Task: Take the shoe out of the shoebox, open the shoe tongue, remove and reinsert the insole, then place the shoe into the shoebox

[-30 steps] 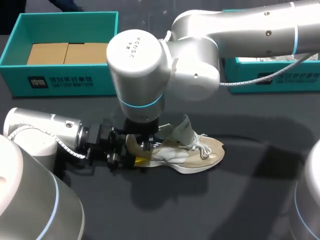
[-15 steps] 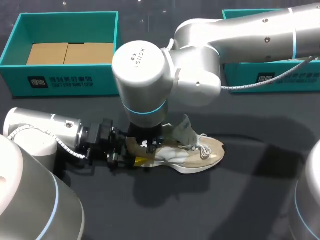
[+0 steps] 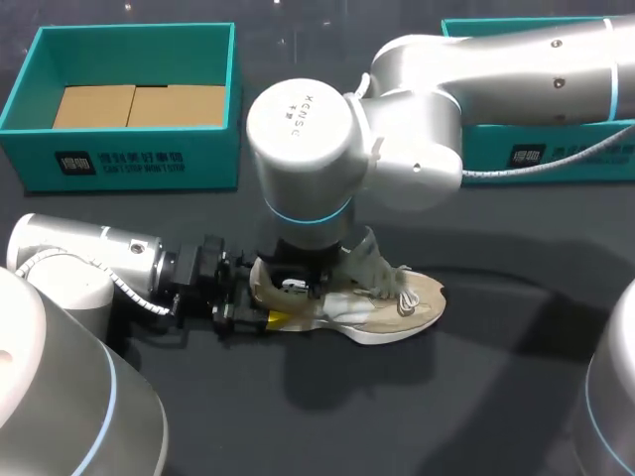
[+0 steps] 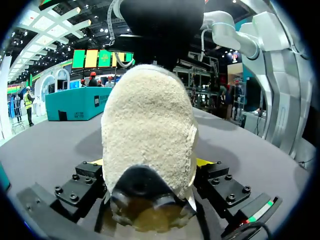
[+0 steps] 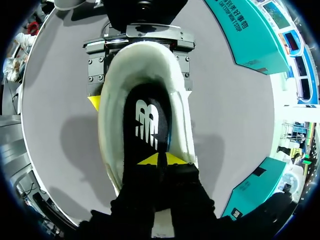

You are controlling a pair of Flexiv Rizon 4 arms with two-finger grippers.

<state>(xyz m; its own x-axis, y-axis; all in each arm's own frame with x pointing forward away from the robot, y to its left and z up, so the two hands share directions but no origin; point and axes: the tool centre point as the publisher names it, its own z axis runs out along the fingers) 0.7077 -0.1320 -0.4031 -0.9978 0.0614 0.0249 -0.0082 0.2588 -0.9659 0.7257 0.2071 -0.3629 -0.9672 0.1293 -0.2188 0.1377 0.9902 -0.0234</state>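
The shoe lies on its sole in the middle of the bench, heel toward my left side, its tongue standing up. My left hand is clamped on the heel, a finger pressing each side. My right hand comes down from above into the shoe's opening, its yellow tips clenched together on the black insole; whether they pinch its edge I cannot tell. The teal shoebox sits at the far left corner with cardboard inside, and a second teal box at the far right.
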